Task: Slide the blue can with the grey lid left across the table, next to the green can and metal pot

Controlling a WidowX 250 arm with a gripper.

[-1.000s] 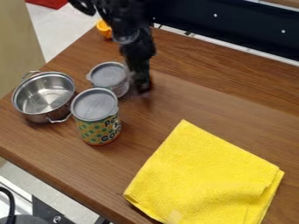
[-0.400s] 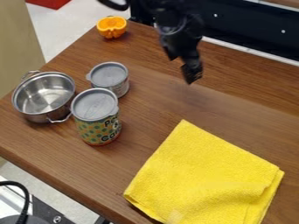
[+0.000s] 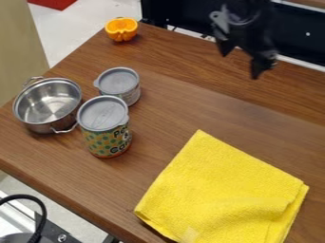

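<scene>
The yellow folded cloth (image 3: pixel 222 190) is the thing nearest the black gripper (image 3: pixel 240 64). It lies flat near the front of the brown wooden table (image 3: pixel 190 104). It looks light, soft and floppy, so it should not break, but it may sag when lifted. A good spot to pinch is the corner that points to the far edge, or the folded side on the right, taking all the layers so it does not come undone.

The gripper hangs over the far part of the table, with its fingers spread well apart and nothing in them.

The short can with a grey lid (image 3: pixel 119 81) and the tall can with a grey lid and a dotted side (image 3: pixel 105 137) look hard and smooth. They could slip or tip, so hold them around the sides. The shiny metal pot (image 3: pixel 51 102) is stiff and looks best held by its thin rim or a handle. The orange half (image 3: pixel 121 29) sits close to the far left corner, where a bump could push it off.

The pot is near the left edge, with the cans just beside it, so that spot is tight. The most room to move is between the cloth and the far edge.
</scene>
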